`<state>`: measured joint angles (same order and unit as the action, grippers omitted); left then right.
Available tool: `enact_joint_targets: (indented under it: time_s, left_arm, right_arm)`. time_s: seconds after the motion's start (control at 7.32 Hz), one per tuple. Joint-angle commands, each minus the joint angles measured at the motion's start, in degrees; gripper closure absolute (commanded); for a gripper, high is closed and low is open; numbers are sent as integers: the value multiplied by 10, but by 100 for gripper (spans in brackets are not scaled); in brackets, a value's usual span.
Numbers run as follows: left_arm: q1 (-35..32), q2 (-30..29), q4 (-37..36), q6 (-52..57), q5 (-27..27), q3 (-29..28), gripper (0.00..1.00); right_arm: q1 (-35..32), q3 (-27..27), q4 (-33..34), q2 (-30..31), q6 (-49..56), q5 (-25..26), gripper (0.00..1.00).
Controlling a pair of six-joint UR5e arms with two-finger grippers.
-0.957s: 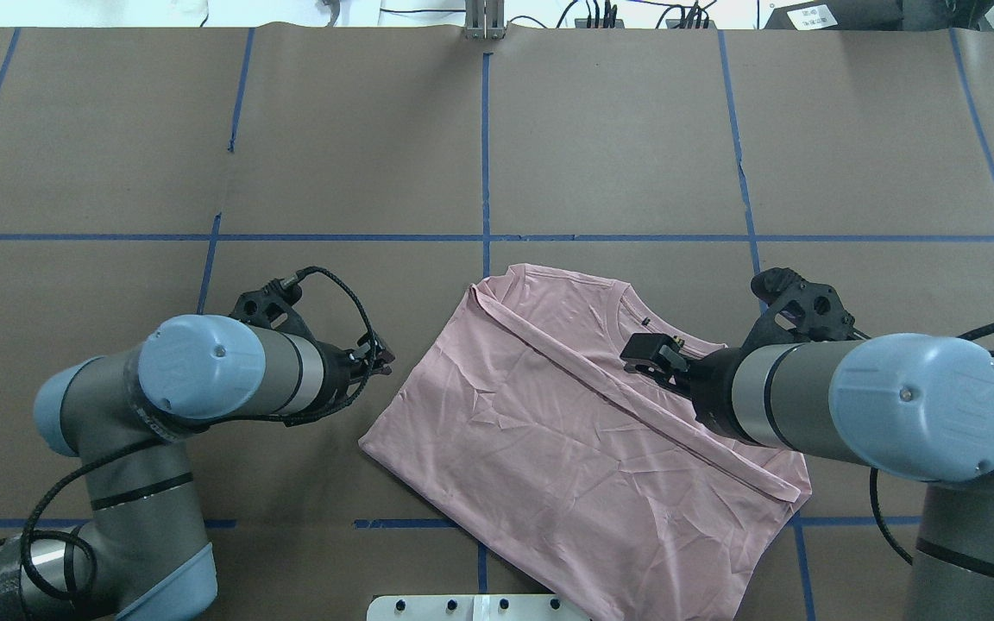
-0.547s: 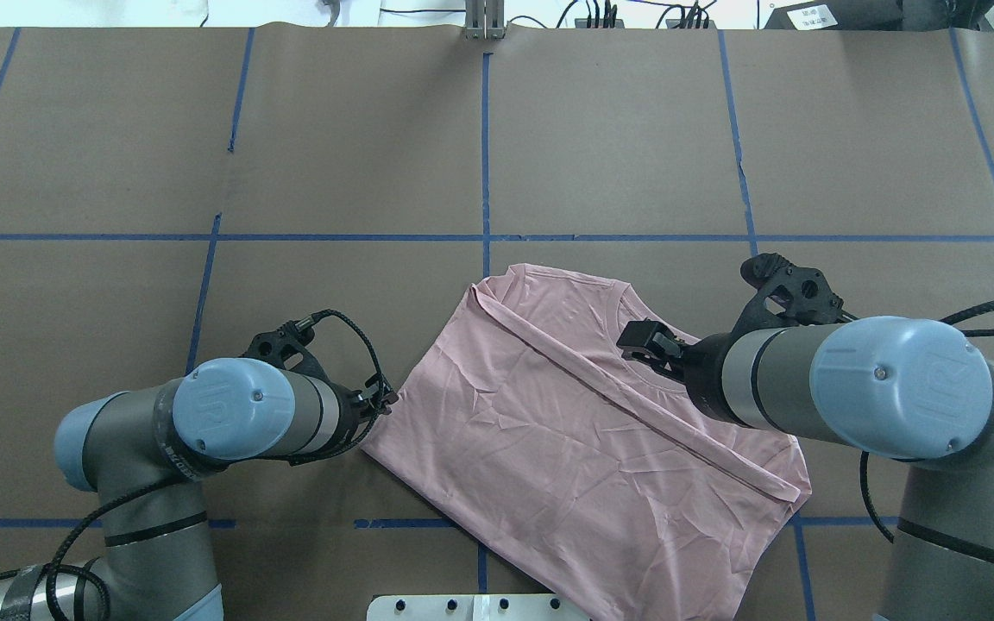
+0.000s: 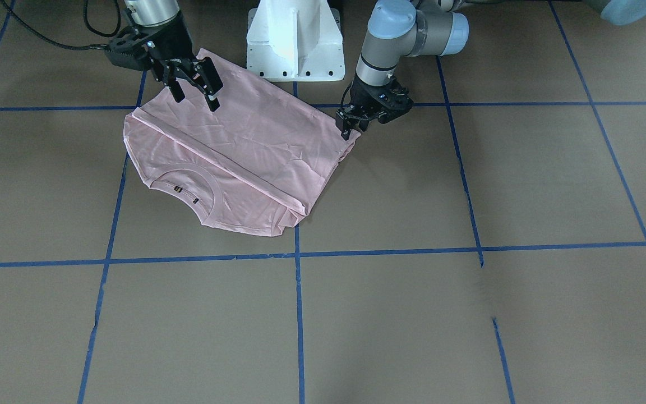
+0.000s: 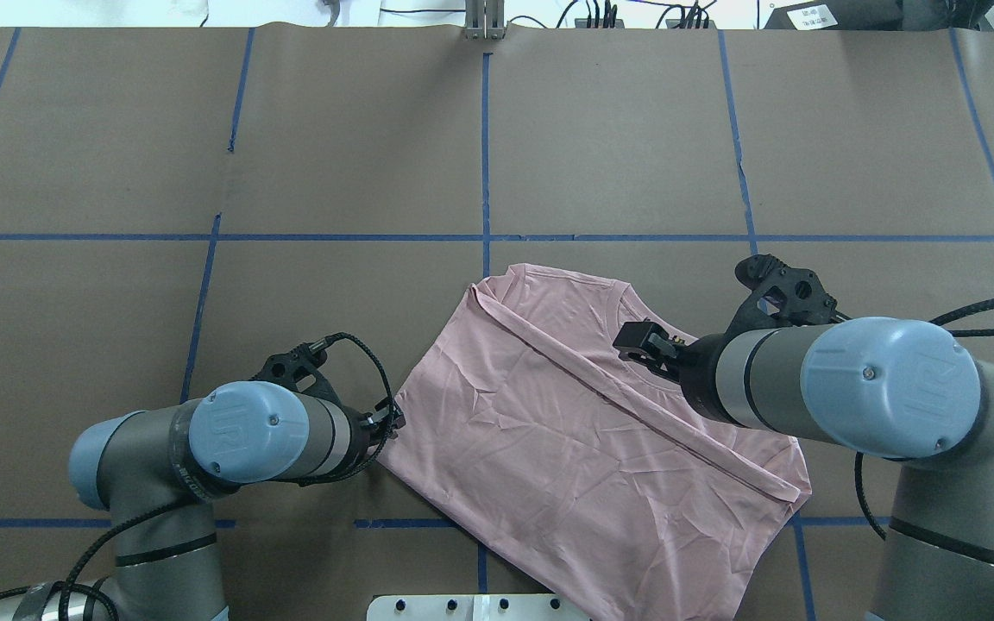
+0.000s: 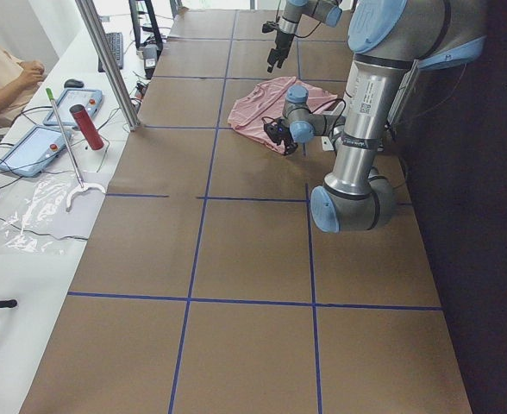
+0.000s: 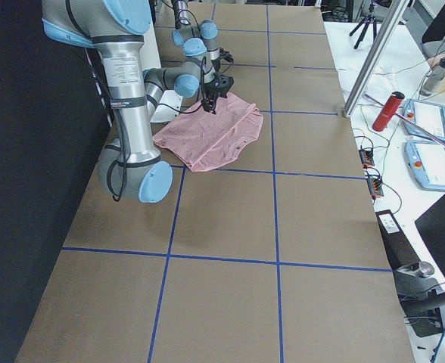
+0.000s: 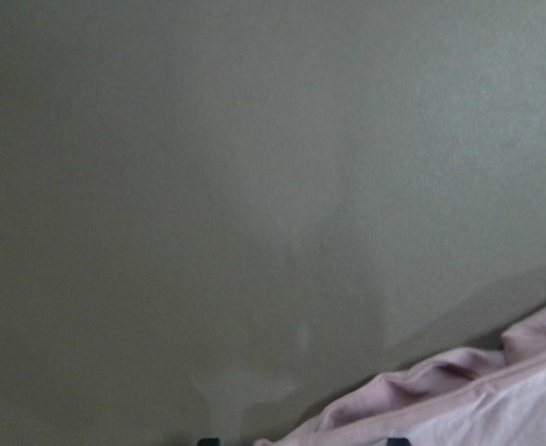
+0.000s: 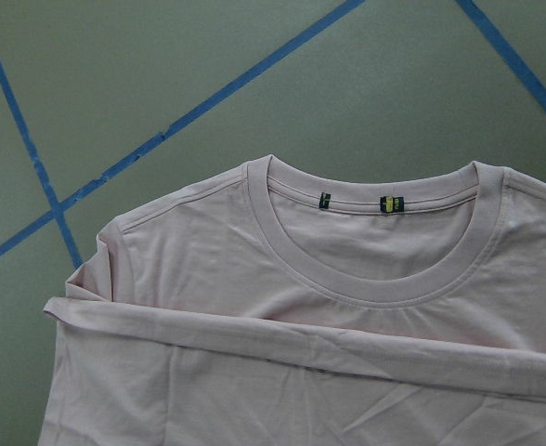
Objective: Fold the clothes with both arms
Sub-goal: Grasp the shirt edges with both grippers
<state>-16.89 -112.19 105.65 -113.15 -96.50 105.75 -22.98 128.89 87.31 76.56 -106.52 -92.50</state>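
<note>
The pale pink T-shirt lies folded on the brown table, its ribbed collar toward the far right and one long fold ridge running across it; the Snoopy print is hidden. My left gripper is low at the shirt's left corner. In the left wrist view the shirt's edge lies by the two spread fingertips, so the gripper is open. My right gripper is open and hovers above the shirt's right side, just behind the collar. The front-facing view also shows the left gripper touching the shirt at that corner.
The white pedestal base stands right behind the shirt. Blue tape lines divide the brown table cover. A side bench beyond the table's far edge holds a red bottle and tablets, next to a metal post.
My left arm swung back and right, bringing its gripper down to the shirt's left corner, which shifted slightly. My right gripper stayed nearly still over the shirt.
</note>
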Motion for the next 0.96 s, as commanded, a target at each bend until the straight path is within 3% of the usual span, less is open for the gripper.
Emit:
enact_joint_targets:
  time_s: [0.0,0.14,0.27,0.41,0.55,0.82]
  left_arm:
    - [1,1,0,0,0,0,54]
    - [1,1,0,0,0,0,55]
    - [1,2,0,0,0,-1,68]
    - [1,3,0,0,0,-1,95]
    - [1,2,0,0,0,0,100]
    - [-19,3,0,9,2,4,100]
  right_arm:
    - [-1,-5,1,-6,0,0,0]
    - [-1,-8,1,-7,0,0,0]
    - [0,-9,1,-7,0,0,0]
    - [0,-9,1,-8,0,0,0]
    - [0,-10,0,-7,0,0,0]
    - [0,-21,-5,-8,0,0,0]
